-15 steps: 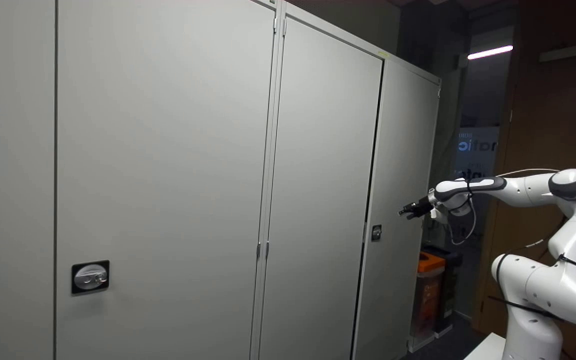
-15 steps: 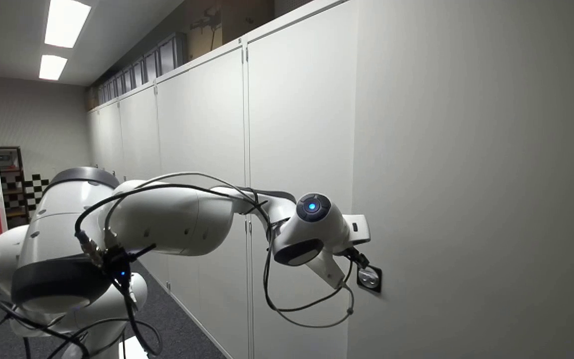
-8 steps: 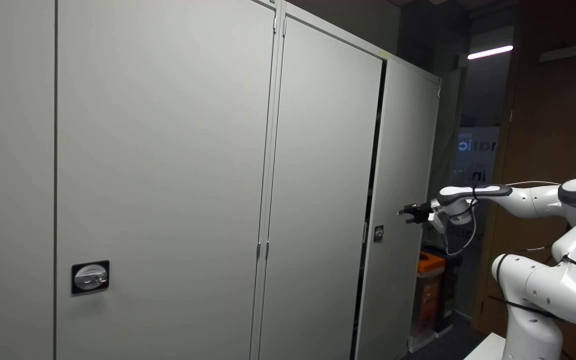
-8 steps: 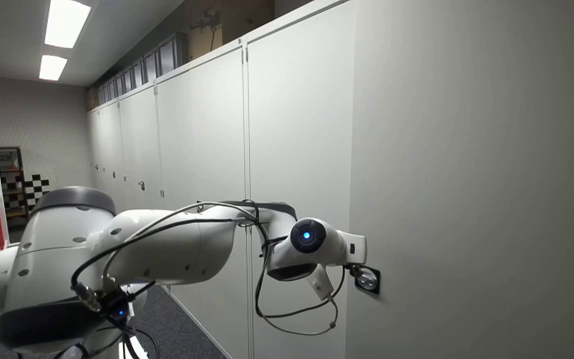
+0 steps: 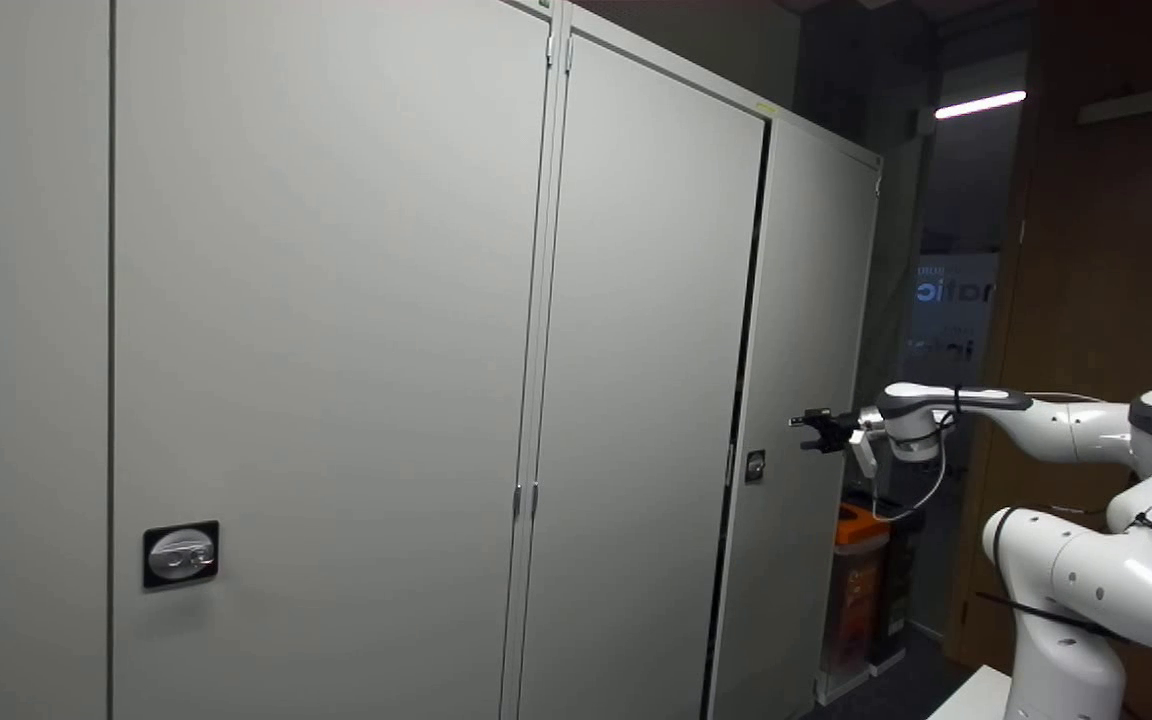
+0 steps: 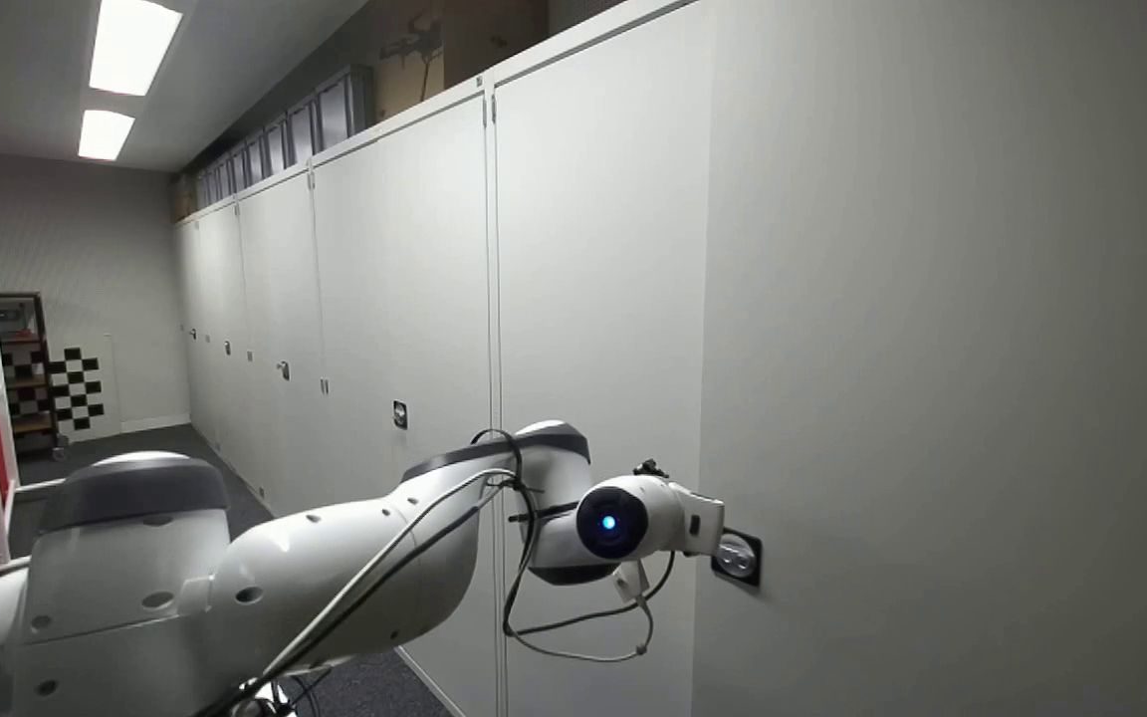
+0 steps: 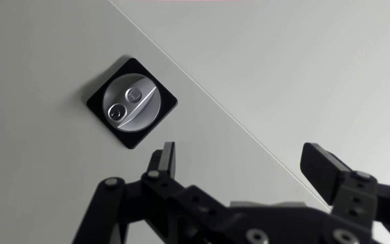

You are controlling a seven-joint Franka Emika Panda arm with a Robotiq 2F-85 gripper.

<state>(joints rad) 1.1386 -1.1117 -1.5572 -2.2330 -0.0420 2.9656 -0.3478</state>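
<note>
My gripper (image 7: 239,145) is open, with nothing between its black fingers (image 7: 320,166). In the wrist view, a round silver turn-latch (image 7: 144,113) on a black square plate lies up and left of the left fingertip, apart from it. The latch is fixed to a pale grey cabinet door (image 5: 811,300), whose edge runs diagonally behind the fingers. In an exterior view the gripper (image 5: 800,434) stands just above and to the right of the latch (image 5: 755,466). A thin dark gap shows along that door's edge. In an exterior view the wrist mostly hides the gripper beside the latch (image 6: 736,557).
More tall cabinets stand in a row, one with its own latch (image 5: 181,555). Bins with an orange lid (image 5: 861,522) stand beyond the door. A loose cable (image 6: 573,657) hangs below the wrist. Grey boxes (image 6: 335,110) sit on top of the cabinets.
The arm has sunk and my gripper has tipped closer to level, staying open. The door's edge gap widened half a second ago and has narrowed a little since.
</note>
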